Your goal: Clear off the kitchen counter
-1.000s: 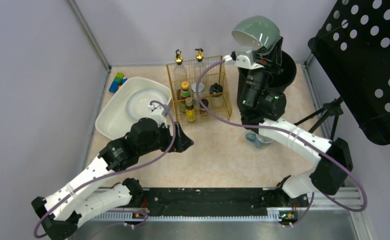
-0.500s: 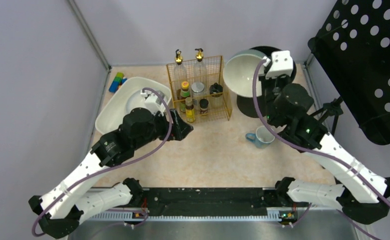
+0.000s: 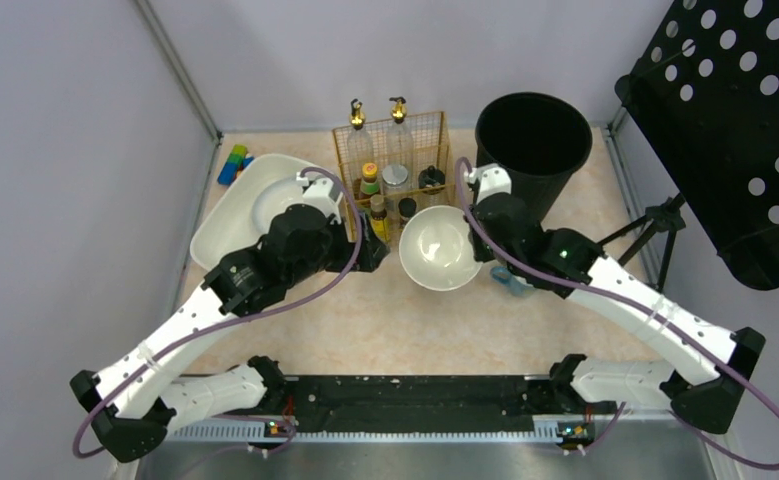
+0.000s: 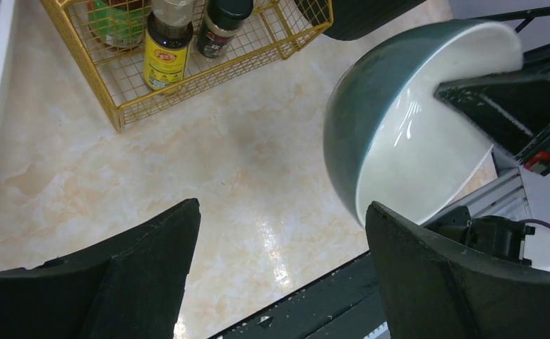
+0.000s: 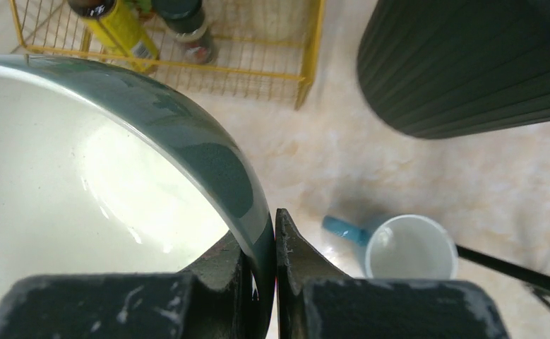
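Note:
A bowl (image 3: 437, 250), dark green outside and white inside, hangs tilted over the middle of the beige marbled kitchen counter (image 3: 435, 325). My right gripper (image 5: 273, 226) is shut on its rim, one finger inside and one outside, at the bowl's right edge in the top view (image 3: 479, 248). My left gripper (image 4: 282, 206) stands open and holds nothing, just left of the bowl (image 4: 399, 127) and near the wire rack's front corner (image 3: 370, 252). A blue mug (image 5: 406, 248) with a white inside stands on the counter to the right of the bowl, mostly hidden under the right arm in the top view.
A yellow wire rack (image 3: 397, 185) of bottles stands at the back centre, with a tall black bin (image 3: 533, 140) to its right. A white oval tub (image 3: 227, 225) holding a plate sits at the back left, with coloured blocks (image 3: 233, 163) behind it. A tripod (image 3: 655, 225) and a black perforated panel (image 3: 735, 130) stand at the right.
The right arm has swung the bowl from above the black bin down and left to the counter's middle. The left gripper has shifted slightly back and up and opened a little wider.

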